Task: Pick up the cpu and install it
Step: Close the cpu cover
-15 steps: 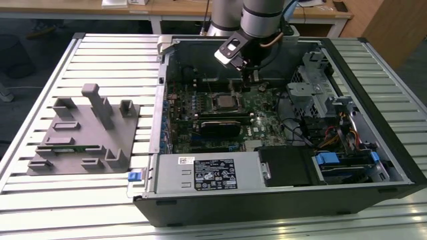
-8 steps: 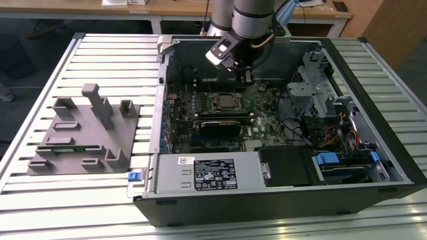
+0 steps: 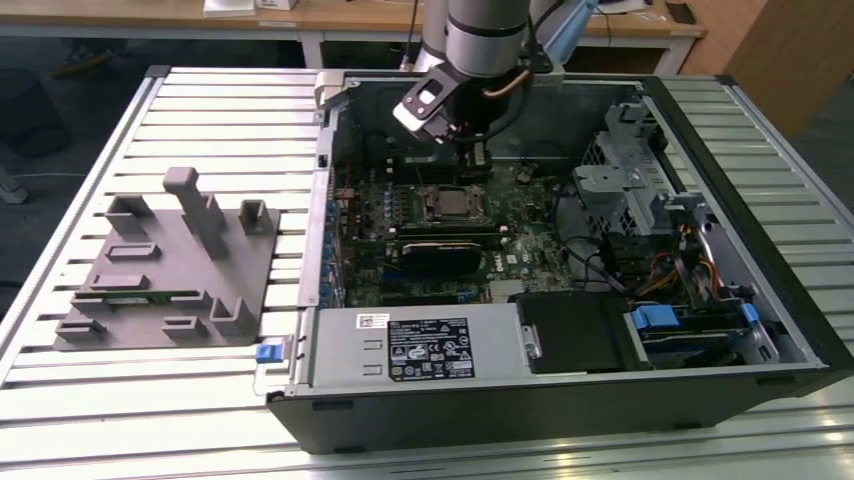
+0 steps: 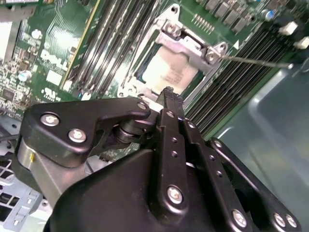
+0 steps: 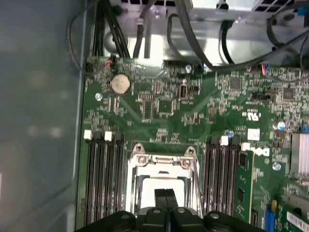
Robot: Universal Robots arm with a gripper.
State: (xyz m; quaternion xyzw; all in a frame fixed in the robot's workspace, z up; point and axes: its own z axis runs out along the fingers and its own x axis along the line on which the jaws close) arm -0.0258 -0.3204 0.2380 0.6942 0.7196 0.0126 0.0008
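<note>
**Exterior view.** The arm (image 3: 483,35) reaches down into an open computer case (image 3: 561,400) that lies on its side on a slatted table (image 3: 80,400). The gripper (image 3: 473,155) hangs low over the green motherboard (image 3: 527,235), just beside the socket frame (image 3: 449,205) and on its far side. A grey plastic holder (image 3: 167,265) lies on the table, well apart from the case toward the exterior view's left.

**Second wrist view.** The two black fingers (image 4: 170,125) lie pressed together along their length, with no gap between them and nothing clamped. The gripper tip (image 4: 167,92) sits over the near edge of the socket. The cpu (image 4: 166,72) lies flat inside the metal socket frame (image 4: 190,46), its pale top facing up. It cannot be told whether the tip touches the chip or stands just above it. A thin lever rod (image 4: 256,60) runs off from one corner of the frame. Rows of memory slots (image 4: 120,43) flank the socket.

**First wrist view.** The fingertips (image 5: 160,198) meet with only a thin seam between them, over the cpu (image 5: 164,182) seated in the socket frame (image 5: 161,162). A memory stick (image 5: 244,186) stands in a slot near the socket. A coin cell (image 5: 120,83) sits elsewhere on the board.
</note>
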